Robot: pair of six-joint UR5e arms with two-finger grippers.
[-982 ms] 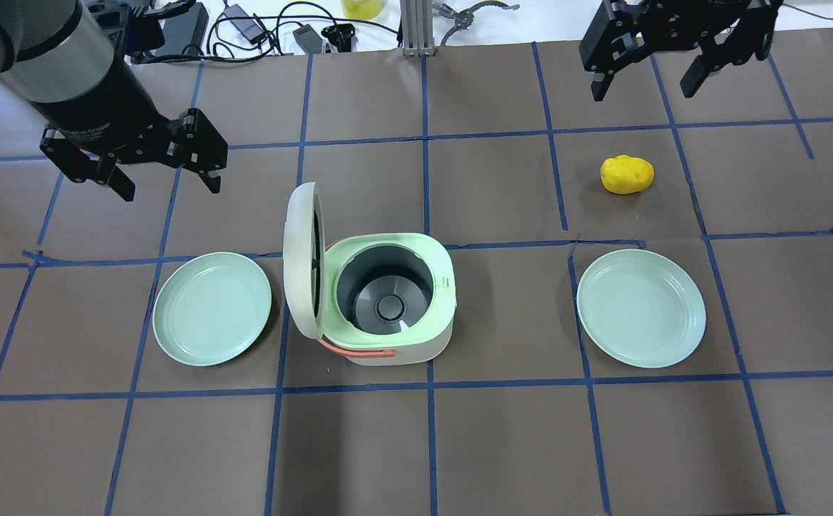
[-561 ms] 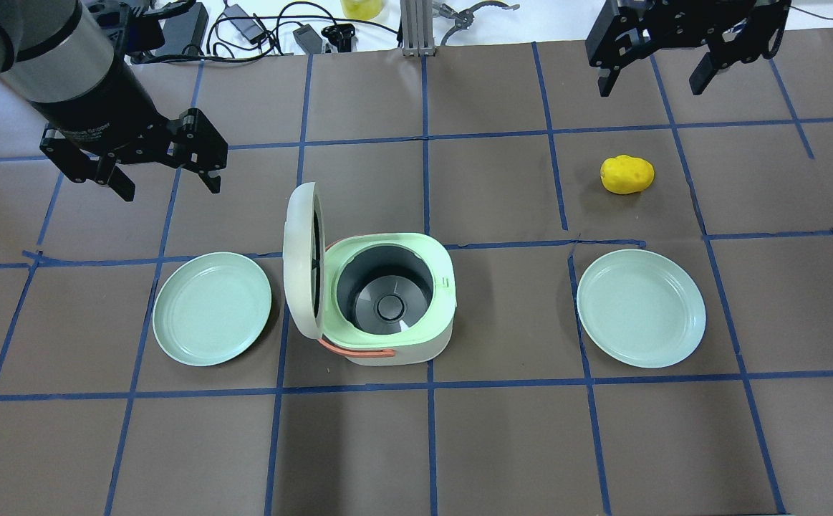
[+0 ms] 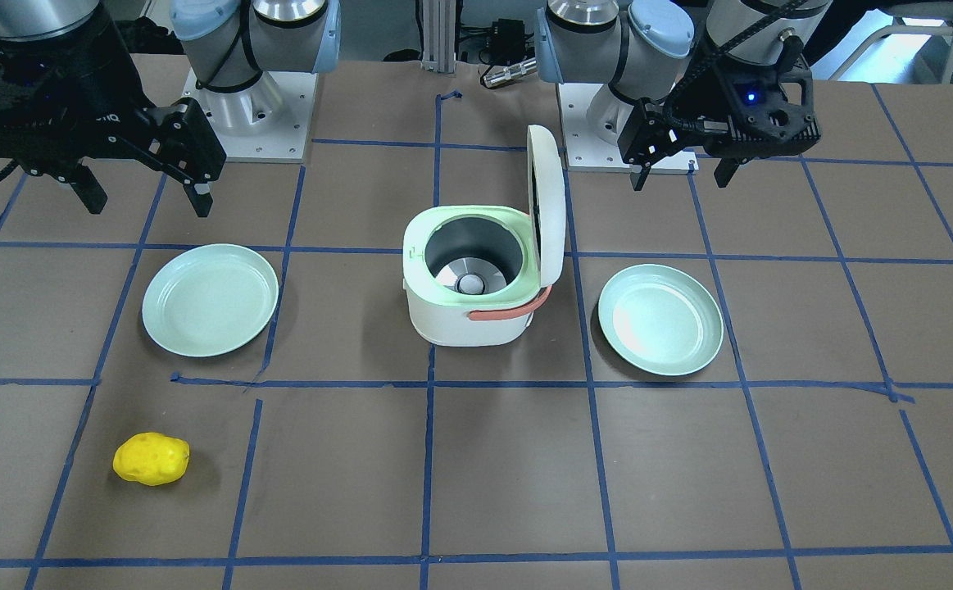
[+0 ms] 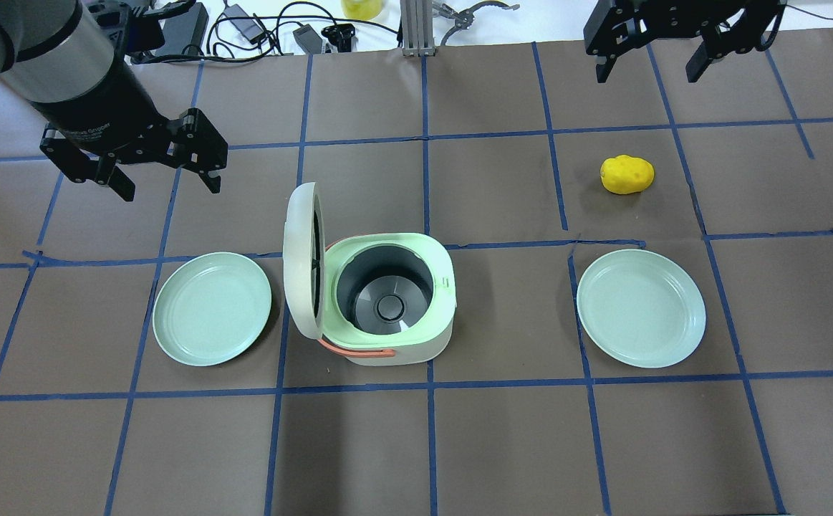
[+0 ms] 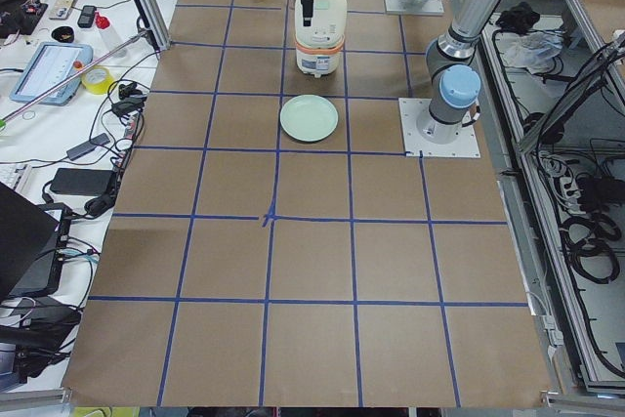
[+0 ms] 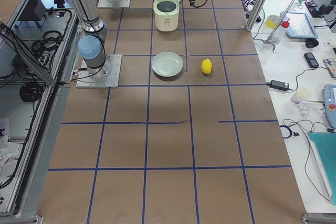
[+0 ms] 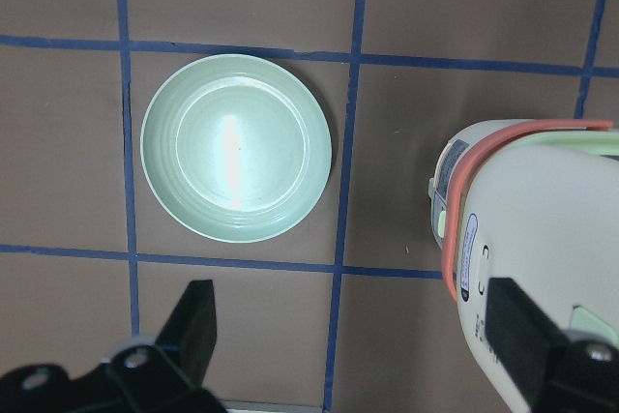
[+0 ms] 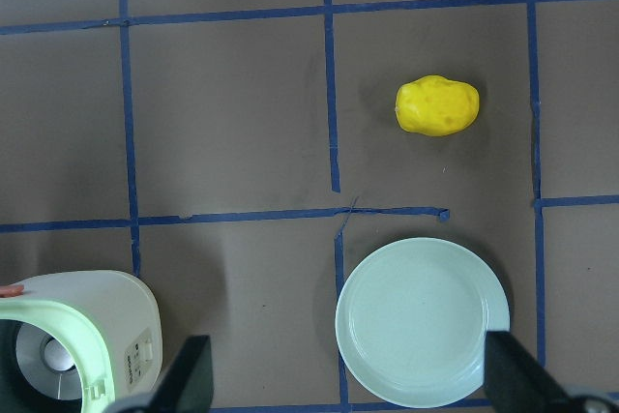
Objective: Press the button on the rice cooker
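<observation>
The white and pale-green rice cooker [image 4: 387, 297] stands mid-table with its lid [image 4: 300, 261] upright and open, and the dark inner pot empty. Its small button panel shows on the side facing my right arm [image 8: 143, 357]. My left gripper [image 4: 171, 188] is open and empty, hovering behind and to the left of the cooker, above the table; it also shows in the front view [image 3: 681, 179]. My right gripper [image 4: 647, 72] is open and empty, high near the table's far right edge, well away from the cooker; it also shows in the front view [image 3: 148, 205].
A pale-green plate [image 4: 212, 308] lies left of the cooker and another [image 4: 640, 308] to its right. A yellow lumpy object [image 4: 627, 174] lies behind the right plate. Cables and tools lie beyond the far edge [image 4: 258, 25].
My right gripper has moved further toward the table's far edge, away from the yellow object. My left gripper and the cooker have not moved.
</observation>
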